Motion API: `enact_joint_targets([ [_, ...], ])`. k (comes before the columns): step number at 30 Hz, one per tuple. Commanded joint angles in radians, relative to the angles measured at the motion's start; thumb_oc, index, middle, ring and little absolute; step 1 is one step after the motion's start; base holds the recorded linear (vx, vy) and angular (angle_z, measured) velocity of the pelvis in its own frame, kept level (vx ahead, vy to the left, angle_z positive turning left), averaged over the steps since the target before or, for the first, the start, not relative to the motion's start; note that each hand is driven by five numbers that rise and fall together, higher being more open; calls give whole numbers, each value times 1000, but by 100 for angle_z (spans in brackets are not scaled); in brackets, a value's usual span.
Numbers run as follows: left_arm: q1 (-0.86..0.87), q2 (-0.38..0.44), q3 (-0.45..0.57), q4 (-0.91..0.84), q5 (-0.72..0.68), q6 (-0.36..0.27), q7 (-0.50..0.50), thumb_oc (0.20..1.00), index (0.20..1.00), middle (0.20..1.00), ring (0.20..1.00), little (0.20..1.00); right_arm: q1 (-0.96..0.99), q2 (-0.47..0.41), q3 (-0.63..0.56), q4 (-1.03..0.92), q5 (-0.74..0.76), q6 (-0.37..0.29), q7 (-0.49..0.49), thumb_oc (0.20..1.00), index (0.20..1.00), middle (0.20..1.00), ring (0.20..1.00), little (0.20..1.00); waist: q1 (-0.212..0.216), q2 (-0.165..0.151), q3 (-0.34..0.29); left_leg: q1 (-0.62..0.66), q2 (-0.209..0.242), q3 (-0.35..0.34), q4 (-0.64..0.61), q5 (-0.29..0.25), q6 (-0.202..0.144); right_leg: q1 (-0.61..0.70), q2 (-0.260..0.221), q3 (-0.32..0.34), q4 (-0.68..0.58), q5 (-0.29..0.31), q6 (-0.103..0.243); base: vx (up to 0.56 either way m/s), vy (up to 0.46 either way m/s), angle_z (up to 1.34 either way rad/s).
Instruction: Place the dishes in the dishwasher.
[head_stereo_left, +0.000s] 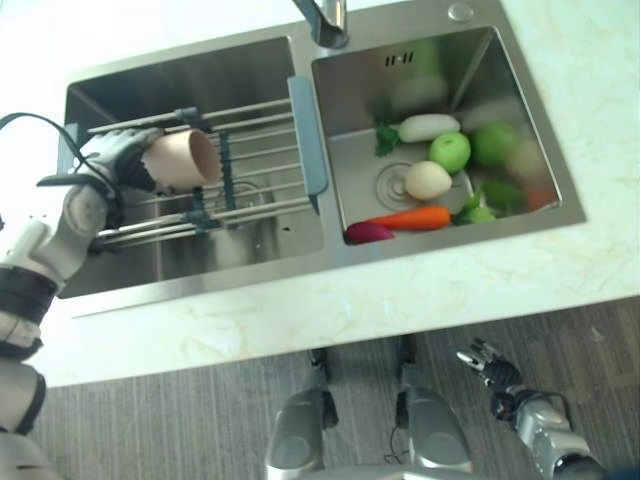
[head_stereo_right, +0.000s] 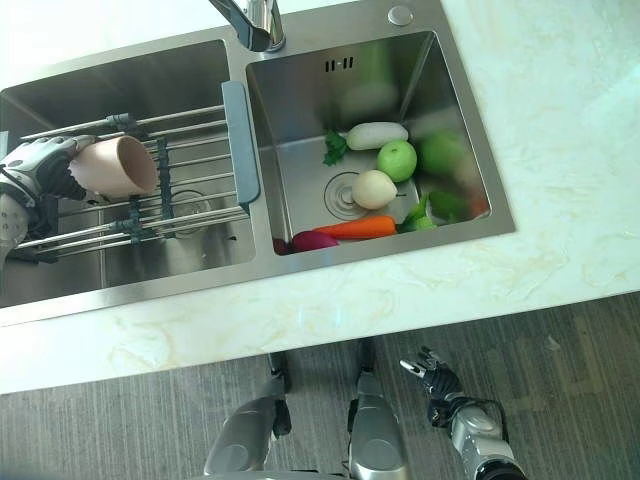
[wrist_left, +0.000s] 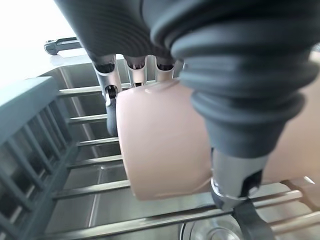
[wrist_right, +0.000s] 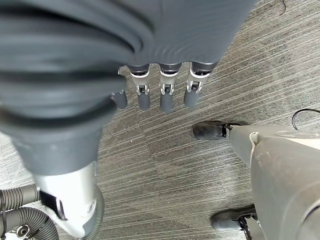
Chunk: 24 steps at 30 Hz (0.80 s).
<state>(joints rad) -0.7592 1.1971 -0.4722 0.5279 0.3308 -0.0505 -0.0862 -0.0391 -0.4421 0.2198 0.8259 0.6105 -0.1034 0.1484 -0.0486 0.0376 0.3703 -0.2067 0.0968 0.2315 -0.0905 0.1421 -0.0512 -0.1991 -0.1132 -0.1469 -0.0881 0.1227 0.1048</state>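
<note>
A pale pink cup (head_stereo_left: 182, 158) lies on its side over the metal rack (head_stereo_left: 240, 180) that spans the left sink basin. My left hand (head_stereo_left: 118, 158) is closing on the cup, with fingers (wrist_left: 111, 100) and thumb curled round its body (wrist_left: 165, 145). The cup's mouth faces the middle divider. My right hand (head_stereo_left: 490, 370) hangs low by my side above the floor, its fingers (wrist_right: 166, 97) relaxed and holding nothing.
The right basin (head_stereo_left: 470, 60) holds vegetables: a white radish (head_stereo_left: 428, 127), a green apple (head_stereo_left: 450, 152), a carrot (head_stereo_left: 412, 218) and several others. The faucet (head_stereo_left: 322, 20) rises between the basins. A pale marble counter (head_stereo_left: 400, 290) runs along the front edge.
</note>
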Motion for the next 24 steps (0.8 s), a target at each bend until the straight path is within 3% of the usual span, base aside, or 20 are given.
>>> enact_joint_targets([
  [1, -10, 24, -44, 47, -25, -4, -84, 200, 200, 200, 200, 200, -14, -39, -7, -28, 32, -30, 10, 1000, 1000, 1000, 1000, 1000, -10, -27, -25, 37, 36, -18, 3, -28, -97, -11, -134, -86, 1, 90, 152, 0, 0, 0],
  [4, 19, 21, -19, 54, -43, -11, -120, 200, 200, 200, 200, 200, -7, -33, -10, -26, 31, -32, 4, 1000, 1000, 1000, 1000, 1000, -7, -23, -38, 47, 34, -17, 3, -33, -94, -1, -134, -87, 1, 86, 153, 0, 0, 0],
  [9, 17, 33, -27, 39, -57, -58, -86, 200, 200, 200, 200, 200, -7, -36, -6, -21, 37, -25, -1, 1000, 1000, 1000, 1000, 1000, -6, -21, -50, 55, 37, -12, 3, -34, -95, 7, -133, -88, 1, 81, 151, 0, 0, 0],
  [15, 64, 25, 43, -60, -157, -126, 58, 200, 200, 200, 200, 200, 26, -7, -21, -1, 23, -38, -12, 1000, 1000, 1000, 1000, 1000, 7, -25, -75, 72, 35, -15, 3, -40, -93, 28, -133, -96, 1, 73, 149, 13, -31, 1],
  [24, 240, -12, 249, -298, -101, -210, 361, 200, 200, 200, 200, 200, 94, 54, -40, 7, 13, -35, -53, 1000, 1000, 1000, 1000, 1000, 30, -26, -142, 117, 35, -13, 3, -50, -91, 91, -140, -124, 1, 53, 145, 44, -33, 4],
])
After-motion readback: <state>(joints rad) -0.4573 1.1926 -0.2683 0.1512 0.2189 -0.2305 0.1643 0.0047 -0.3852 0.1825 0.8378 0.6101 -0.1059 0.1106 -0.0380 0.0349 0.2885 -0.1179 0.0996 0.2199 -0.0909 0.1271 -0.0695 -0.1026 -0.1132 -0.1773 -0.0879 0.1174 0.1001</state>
